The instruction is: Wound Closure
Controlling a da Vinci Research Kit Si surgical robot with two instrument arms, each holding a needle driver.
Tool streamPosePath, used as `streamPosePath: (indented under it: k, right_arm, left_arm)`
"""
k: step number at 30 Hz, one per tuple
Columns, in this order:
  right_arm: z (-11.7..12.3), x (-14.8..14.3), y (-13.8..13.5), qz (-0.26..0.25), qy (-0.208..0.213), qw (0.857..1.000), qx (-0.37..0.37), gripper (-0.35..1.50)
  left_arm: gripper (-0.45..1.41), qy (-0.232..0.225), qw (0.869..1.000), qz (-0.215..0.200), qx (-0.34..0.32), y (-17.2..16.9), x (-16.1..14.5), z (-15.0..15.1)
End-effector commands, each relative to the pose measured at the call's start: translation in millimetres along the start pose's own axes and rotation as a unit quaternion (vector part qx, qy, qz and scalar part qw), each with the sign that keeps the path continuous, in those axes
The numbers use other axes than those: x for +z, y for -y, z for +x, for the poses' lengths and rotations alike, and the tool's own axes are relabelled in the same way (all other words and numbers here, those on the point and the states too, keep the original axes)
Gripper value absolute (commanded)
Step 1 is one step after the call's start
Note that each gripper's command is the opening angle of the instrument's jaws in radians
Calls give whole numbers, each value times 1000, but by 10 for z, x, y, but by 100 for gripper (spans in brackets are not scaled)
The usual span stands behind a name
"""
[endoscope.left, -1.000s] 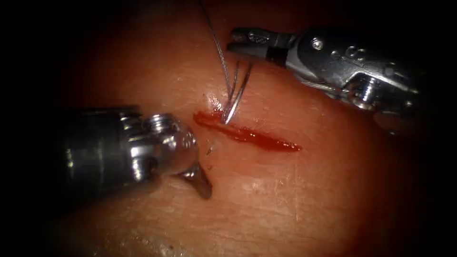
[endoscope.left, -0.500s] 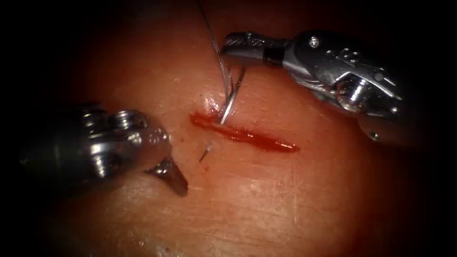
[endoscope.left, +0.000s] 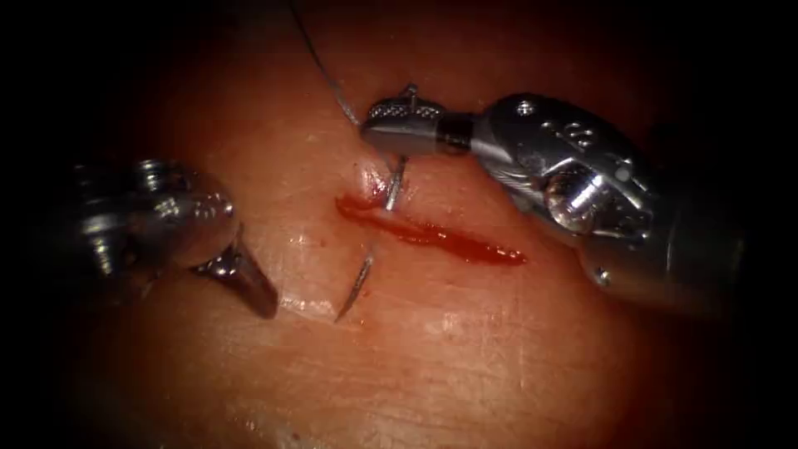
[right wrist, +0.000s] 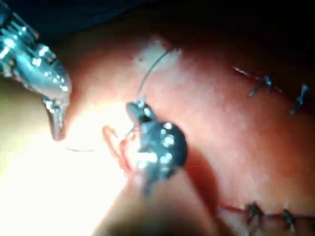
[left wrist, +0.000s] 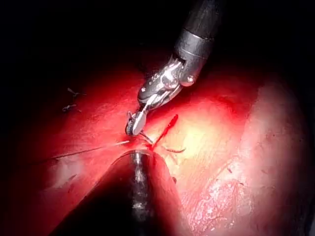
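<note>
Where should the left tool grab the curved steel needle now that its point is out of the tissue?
Judging by its pose: grip the curved steel needle on its bare emerged tip, below the red cut. Approach from the left, where the left tool waits empty. The right tool clamps the needle's tail end above.

Darkness rings the lit patch (brightest at its middle), hiding any room beyond it.
</note>
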Motion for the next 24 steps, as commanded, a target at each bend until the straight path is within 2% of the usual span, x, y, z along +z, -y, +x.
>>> streamPosePath:
  k: [1,3,6,9,10,11,12,13,14,16,17,19,24]
  right_arm:
    - [-4,9,3,6,3,1000,9,-35]
    - [-11,11,7,11,12,999,28,-35]
    - [-21,15,9,21,17,998,49,-35]
    - [-26,16,8,21,18,998,61,-35]
    - [-27,16,7,16,16,998,60,-30]
    - [-26,15,1,-6,5,998,59,24]
    - [-26,15,1,-6,5,998,59,24]
    - [-27,15,-2,-12,3,998,59,51]
    - [-28,13,-7,-17,0,998,59,76]
    - [-31,10,-14,-19,-1,998,57,96]
    - [-33,8,-17,-18,-1,998,56,103]
    - [-39,1,-25,-17,-1,998,53,116]
    - [-38,-5,-28,-12,2,999,53,125]
  left_arm:
    - [-10,-2,1000,3,7,5,4,6]
    - [-6,-7,1000,8,20,5,3,7]
    - [12,-17,998,19,53,3,1,10]
    - [17,-30,995,31,89,1,-3,13]
    - [20,-35,994,33,103,-1,-4,14]
    - [27,-48,990,37,127,-4,-5,14]
    - [27,-48,990,37,127,-4,-5,14]
    - [30,-55,989,38,134,-5,-5,14]
    - [44,-66,986,40,147,-7,-4,13]
    - [72,-84,980,49,176,-11,-1,12]
    - [79,-95,975,51,195,-14,1,11]
    - [83,-125,963,58,230,-23,9,5]
    - [83,-137,954,73,256,-31,16,13]
